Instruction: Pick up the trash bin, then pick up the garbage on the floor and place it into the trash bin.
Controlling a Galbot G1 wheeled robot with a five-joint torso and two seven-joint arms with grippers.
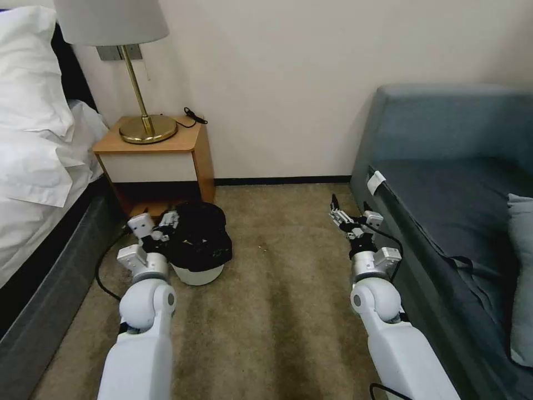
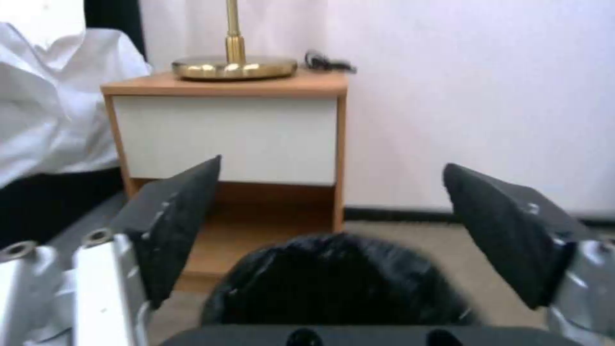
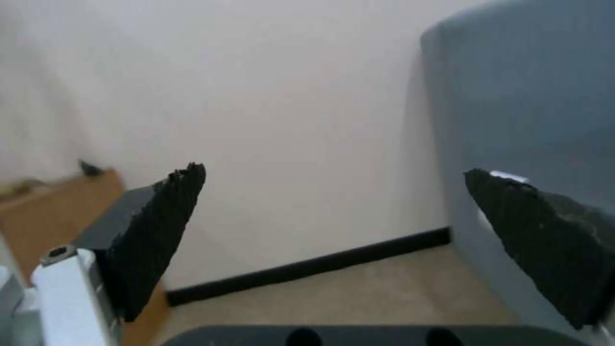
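The trash bin [image 1: 197, 273] is a small round white bin with a crinkled black bag [image 1: 200, 236] draped over its rim. It stands on the carpet in front of the nightstand. My left gripper [image 1: 168, 221] is open at the bin's left rim. In the left wrist view its fingers [image 2: 173, 216] spread wide with the black bag [image 2: 333, 283] low between them, and nothing is gripped. My right gripper [image 1: 353, 214] hovers open and empty above the carpet beside the sofa, its fingers [image 3: 153, 230] far apart. The garbage lies in small bits on the carpet to the right of the bin.
A wooden nightstand [image 1: 161, 150] with a brass lamp [image 1: 147, 129] stands against the wall behind the bin. A bed with white linens [image 1: 33, 144] lies on the left, a grey sofa [image 1: 455, 183] on the right. A black cable [image 1: 101, 269] loops near the bed. Open carpet [image 1: 277, 300] lies between the arms.
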